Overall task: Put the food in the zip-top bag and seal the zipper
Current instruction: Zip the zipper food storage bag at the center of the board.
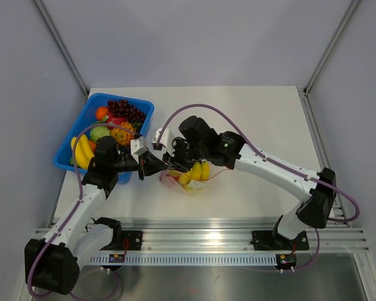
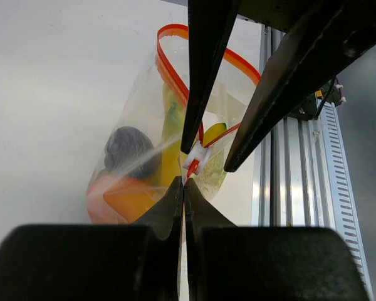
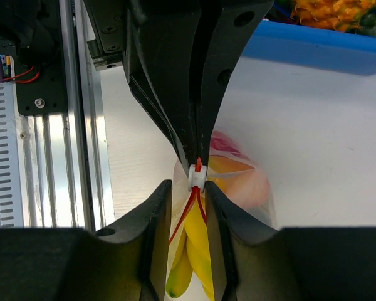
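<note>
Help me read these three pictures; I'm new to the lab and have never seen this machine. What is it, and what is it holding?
They show two robot arms bolted to a table, each ending in a two-finger gripper. One picture looks down from above; the other two come from cameras on the wrists. The left gripper is shut on the end of the red zipper of a clear bag. The right gripper straddles the white slider, not visibly clamping it. Toy food is inside the bag. A blue tray holds more fruit.

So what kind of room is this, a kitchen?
Probably a robot lab, not a kitchen: a bare white table with plain grey walls, an aluminium rail holding two arms, and toy fruit in a blue tray.
</note>
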